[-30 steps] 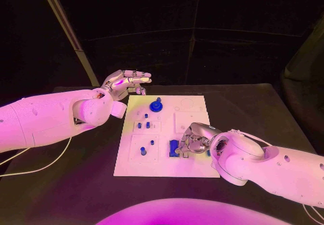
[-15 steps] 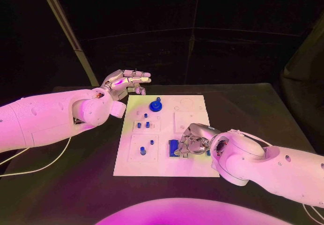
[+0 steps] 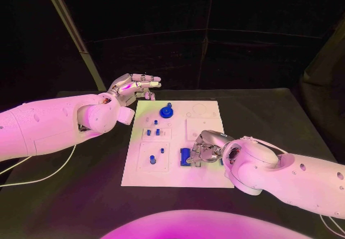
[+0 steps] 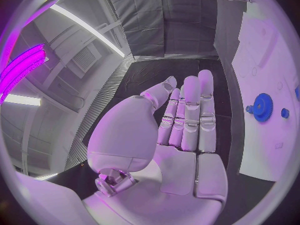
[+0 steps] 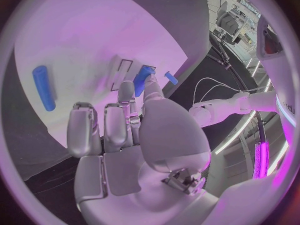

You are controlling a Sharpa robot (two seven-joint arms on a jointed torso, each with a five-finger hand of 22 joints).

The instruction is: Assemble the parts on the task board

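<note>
The white task board lies mid-table. A blue gear stands at its far end, with a small blue peg behind it and other pegs nearer me. My right hand hovers over the board's near right part. Its thumb and a finger are near a blue block lying in a slot. A blue cylinder lies flat on the board beside that hand. My left hand hovers open and holds nothing, beyond the board's far left corner.
A white cable lies on the black table under my left arm. A slanted pale pole stands behind the table's far left. Bare table surface surrounds the board on the right and near sides.
My right hand has barely moved. The left hand has stayed where it was.
</note>
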